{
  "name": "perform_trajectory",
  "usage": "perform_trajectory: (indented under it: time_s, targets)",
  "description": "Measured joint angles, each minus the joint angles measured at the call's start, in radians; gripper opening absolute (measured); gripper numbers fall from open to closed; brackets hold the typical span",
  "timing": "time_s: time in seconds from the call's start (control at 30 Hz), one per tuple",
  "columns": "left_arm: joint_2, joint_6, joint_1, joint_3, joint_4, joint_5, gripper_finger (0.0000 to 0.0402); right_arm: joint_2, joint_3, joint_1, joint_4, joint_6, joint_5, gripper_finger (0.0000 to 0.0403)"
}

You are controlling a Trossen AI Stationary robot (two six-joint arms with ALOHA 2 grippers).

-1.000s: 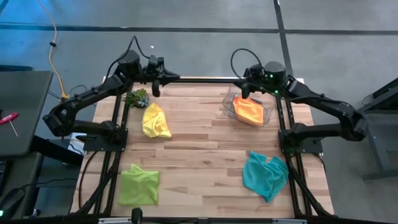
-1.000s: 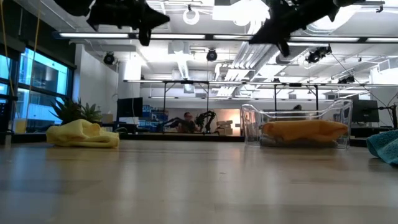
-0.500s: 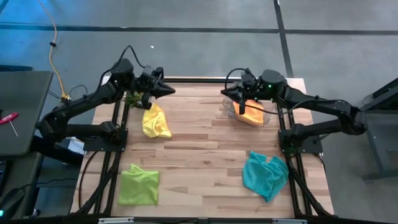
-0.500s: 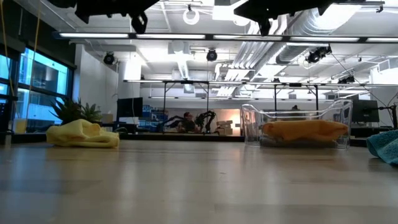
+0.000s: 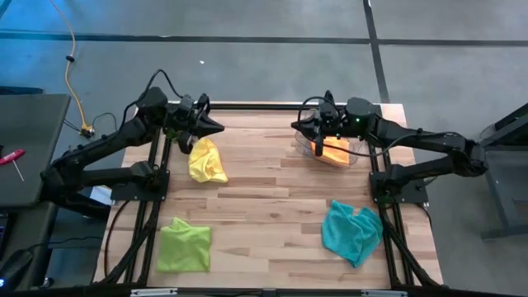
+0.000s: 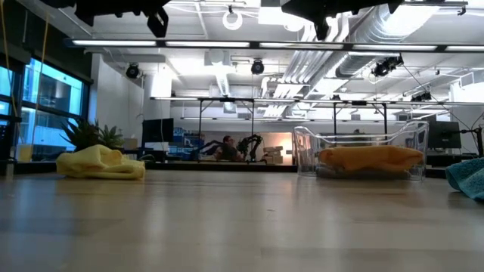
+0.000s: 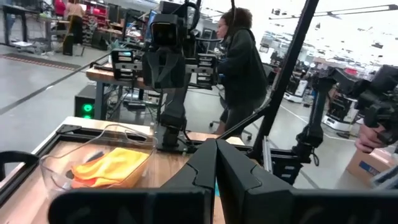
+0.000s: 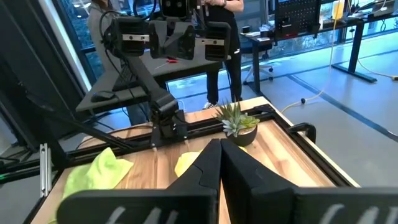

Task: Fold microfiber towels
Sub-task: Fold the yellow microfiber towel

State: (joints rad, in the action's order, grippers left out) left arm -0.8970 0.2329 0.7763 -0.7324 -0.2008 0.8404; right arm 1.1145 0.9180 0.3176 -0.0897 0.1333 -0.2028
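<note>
Four microfiber towels show. The yellow towel (image 5: 206, 161) lies crumpled at the far left, the lime green towel (image 5: 184, 245) at the near left and the teal towel (image 5: 352, 231) at the near right. The orange towel (image 5: 332, 150) lies inside a clear bin. My left gripper (image 5: 219, 129) hangs shut high above the table, just beyond the yellow towel, pointing level toward the right. My right gripper (image 5: 294, 125) hangs shut at the bin's left side, pointing level toward the left. Both also show at the top of the low view, left gripper (image 6: 159, 23) and right gripper (image 6: 324, 29).
The clear plastic bin (image 5: 307, 142) stands at the far right of the wooden table (image 5: 272, 206). A small spiky plant (image 8: 236, 121) stands at the far left corner, under my left arm. A person (image 7: 239, 68) stands beyond the table's right side. The table's middle lies bare.
My left gripper has swung from the far edge toward the near side and now points right, while its arm has drawn back toward the left. My right gripper has swung from over the bin toward the table's left and rolled, and now points left. Both stay shut. No towel has moved.
</note>
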Motion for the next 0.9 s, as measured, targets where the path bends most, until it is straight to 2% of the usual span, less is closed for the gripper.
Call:
perform_trajectory:
  time_s: [0.17,0.3,0.37,0.43,0.5,0.57,0.63,0.73,0.9]
  targets:
    - [-0.015,0.000,-0.028,-0.005,0.026,-0.160,0.0018,0.000,0.000,0.000,-0.001,-0.001,0.000,0.0000]
    - [-0.056,-0.091,-0.064,-0.112,0.285,-0.354,0.0075,0.000,0.000,0.000,-0.001,-0.003,0.000,0.0000]
    - [-0.096,-0.165,-0.085,-0.190,0.456,-0.500,0.0113,0.000,0.000,0.000,0.001,-0.003,0.000,0.0000]
    - [-0.144,-0.205,-0.104,-0.252,0.619,-0.695,0.0154,0.000,0.000,0.000,0.003,-0.003,0.000,0.0000]
    - [-0.192,-0.187,-0.117,-0.285,0.741,-0.898,0.0190,0.000,0.000,0.000,0.003,-0.003,0.000,0.0000]
    - [-0.239,-0.118,-0.124,-0.291,0.847,-1.044,0.0222,0.000,0.000,0.000,0.003,-0.003,0.000,0.0000]
    - [-0.293,-0.030,-0.124,-0.290,0.956,-1.098,0.0247,0.000,0.000,0.000,0.006,-0.003,0.000,0.0000]
    - [-0.378,0.067,-0.125,-0.289,1.059,-1.065,0.0264,0.000,0.000,0.000,0.030,-0.003,0.000,0.0000]
    - [-0.504,0.209,-0.140,-0.259,1.071,-1.067,0.0268,0.000,0.000,0.000,0.073,-0.003,-0.001,0.0000]
